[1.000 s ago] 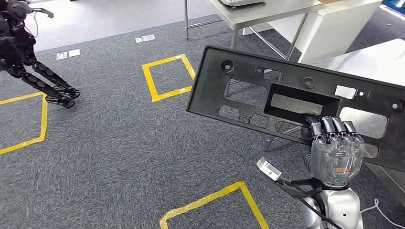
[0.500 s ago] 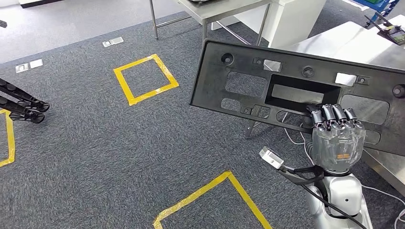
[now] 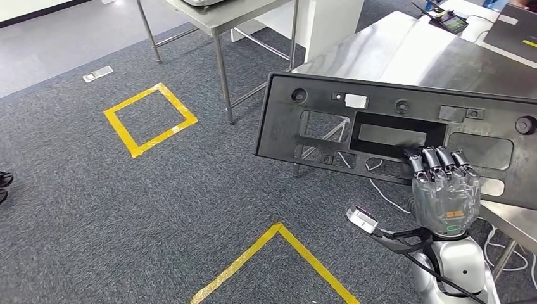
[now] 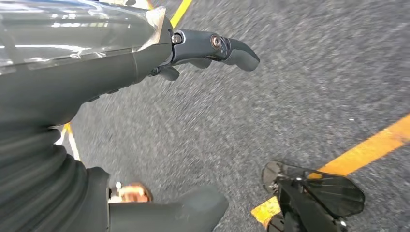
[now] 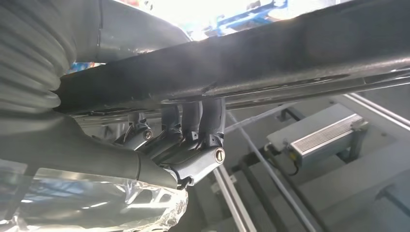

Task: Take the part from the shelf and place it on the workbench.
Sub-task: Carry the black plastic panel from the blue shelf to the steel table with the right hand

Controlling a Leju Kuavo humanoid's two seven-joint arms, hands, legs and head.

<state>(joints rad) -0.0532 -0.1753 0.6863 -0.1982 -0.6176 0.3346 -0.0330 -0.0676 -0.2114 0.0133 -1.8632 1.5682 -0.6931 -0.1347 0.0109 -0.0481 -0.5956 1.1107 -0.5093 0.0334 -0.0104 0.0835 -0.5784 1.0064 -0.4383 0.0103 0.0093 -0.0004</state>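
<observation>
One black part point(image 3: 405, 130) held by right hand point(image 3: 445, 190) above one workbench point(image 3: 411, 57).

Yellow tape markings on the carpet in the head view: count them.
2. One complete yellow tape square lies far left near the table legs; one partly cut-off yellow tape corner lies at the bottom edge. Others may be outside the frame.

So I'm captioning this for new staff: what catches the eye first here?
The long black panel full of cut-outs, held up at the right by the right hand, whose fingers hook through its lower edge. Behind it lies a steel workbench; yellow tape squares mark the grey carpet to the left.
</observation>
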